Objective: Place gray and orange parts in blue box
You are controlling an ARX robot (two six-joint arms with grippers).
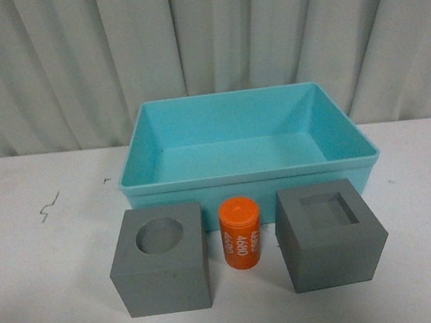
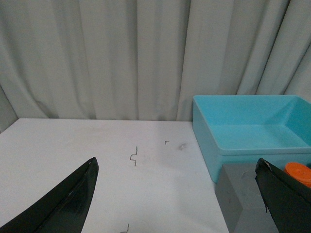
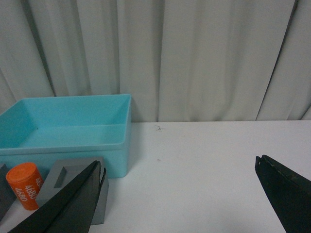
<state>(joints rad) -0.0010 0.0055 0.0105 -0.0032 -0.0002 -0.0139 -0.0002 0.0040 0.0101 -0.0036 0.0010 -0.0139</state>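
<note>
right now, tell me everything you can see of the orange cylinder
The orange cylinder is small, matte and plastic-looking, with a flat round top and white digits, 4680, running down its side. It stands upright on the white table, between the round-recess cube and the square-recess cube with a gap to each, just in front of the blue box. Nothing else touches it.

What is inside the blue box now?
Nothing visible: the box shows a bare floor. Its front wall hides the nearest strip. The round-recess cube, square-recess cube and cylinder stand outside.

All three cameras face the blue box (image 1: 248,176).
</note>
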